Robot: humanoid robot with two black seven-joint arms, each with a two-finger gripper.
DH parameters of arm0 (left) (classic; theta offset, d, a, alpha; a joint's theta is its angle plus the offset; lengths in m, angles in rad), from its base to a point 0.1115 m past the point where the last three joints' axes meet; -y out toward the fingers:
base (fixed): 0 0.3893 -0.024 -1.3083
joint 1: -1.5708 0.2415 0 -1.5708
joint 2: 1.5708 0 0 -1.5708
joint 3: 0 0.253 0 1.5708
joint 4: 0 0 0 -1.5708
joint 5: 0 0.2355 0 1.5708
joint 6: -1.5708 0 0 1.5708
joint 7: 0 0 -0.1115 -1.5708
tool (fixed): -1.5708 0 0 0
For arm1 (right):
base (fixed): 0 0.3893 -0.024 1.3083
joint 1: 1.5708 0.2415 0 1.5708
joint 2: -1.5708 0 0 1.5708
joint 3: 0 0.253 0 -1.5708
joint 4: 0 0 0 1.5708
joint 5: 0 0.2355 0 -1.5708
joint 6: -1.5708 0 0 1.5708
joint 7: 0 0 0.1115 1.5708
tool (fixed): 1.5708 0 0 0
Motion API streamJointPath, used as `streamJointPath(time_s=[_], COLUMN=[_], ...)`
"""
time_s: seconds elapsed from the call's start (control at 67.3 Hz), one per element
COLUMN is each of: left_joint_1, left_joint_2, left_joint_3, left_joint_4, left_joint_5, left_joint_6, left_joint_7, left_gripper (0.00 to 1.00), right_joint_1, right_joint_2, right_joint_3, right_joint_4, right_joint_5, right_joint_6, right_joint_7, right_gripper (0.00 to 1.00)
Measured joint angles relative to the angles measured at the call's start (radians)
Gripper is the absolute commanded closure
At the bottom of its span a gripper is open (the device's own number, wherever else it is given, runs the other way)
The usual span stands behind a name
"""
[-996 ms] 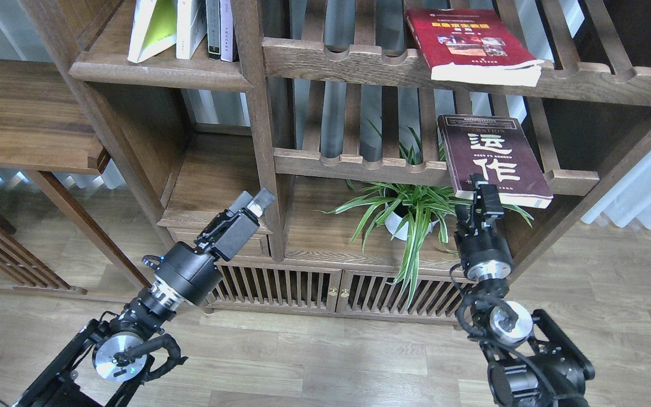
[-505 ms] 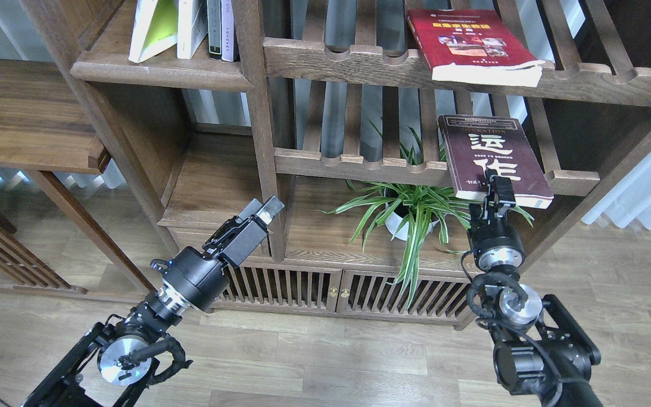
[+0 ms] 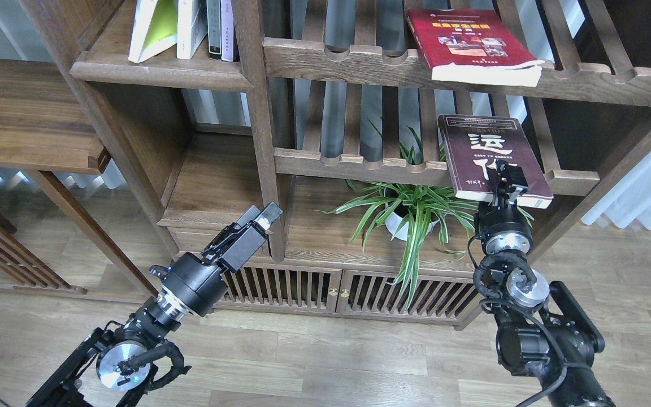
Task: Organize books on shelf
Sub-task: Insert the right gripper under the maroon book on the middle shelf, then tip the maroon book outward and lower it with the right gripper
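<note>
My right gripper [image 3: 511, 176] sits over the near edge of the dark maroon book with big white letters [image 3: 486, 155], which lies flat on the slatted wooden rack [image 3: 359, 164]. I cannot tell if its fingers are open. My left gripper [image 3: 263, 215] hangs low, far to the left, fingers together, holding nothing.

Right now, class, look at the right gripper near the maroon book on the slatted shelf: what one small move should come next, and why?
Probably finish closing the right gripper on the maroon book's near edge. That edge overhangs the slatted shelf, and the gripper overlaps it, though whether it already grips cannot be told from this view. The left gripper is far off.
</note>
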Motion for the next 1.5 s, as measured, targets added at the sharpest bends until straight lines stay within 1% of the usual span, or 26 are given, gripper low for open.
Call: streamJointPath(time_s=[0.357, 0.475, 0.55, 0.728, 0.802, 0.892, 1.114, 1.263, 1.501], left_joint_1=[0.008, 0.017, 0.019, 0.036, 0.042, 0.053, 0.141, 0.178, 0.183], left_joint_2=[0.001, 0.001, 0.001, 0.002, 0.002, -0.009, -0.015, -0.015, -0.013], left_joint_3=[0.001, 0.000, -0.008, -0.019, -0.019, -0.005, 0.012, -0.006, -0.027], left_joint_4=[0.000, 0.000, 0.001, 0.007, 0.007, 0.001, -0.002, -0.005, -0.006], left_joint_5=[0.000, 0.000, 0.000, -0.023, -0.035, -0.094, -0.207, -0.213, -0.236], left_joint_6=[0.000, 0.000, 0.000, 0.000, 0.000, 0.000, 0.000, 0.000, 0.000], left_joint_7=[0.000, -0.002, -0.007, -0.009, -0.007, -0.008, -0.002, -0.004, -0.009], left_gripper=[0.07, 0.06, 0.05, 0.05, 0.13, 0.14, 0.05, 0.04, 0.04], right_joint_1=[-0.037, -0.052, -0.071, -0.156, -0.183, -0.196, -0.205, -0.206, -0.237], right_joint_2=[0.000, 0.000, 0.000, 0.000, 0.000, 0.000, 0.000, 0.000, 0.000], right_joint_3=[-0.003, -0.004, -0.011, -0.129, -0.179, -0.226, -0.357, -0.429, -0.505], right_joint_4=[0.009, 0.025, 0.046, 0.108, 0.140, 0.184, 0.296, 0.311, 0.313], right_joint_5=[0.003, 0.008, 0.011, 0.014, 0.018, 0.038, 0.079, 0.081, 0.075], right_joint_6=[0.037, 0.100, 0.131, 0.144, 0.145, 0.145, 0.145, 0.145, 0.145], right_joint_7=[0.000, 0.000, 0.000, -0.022, -0.032, -0.033, -0.034, -0.033, -0.036], right_gripper=[0.96, 0.96, 0.96, 0.96, 0.96, 0.96, 0.97, 0.97, 0.97])
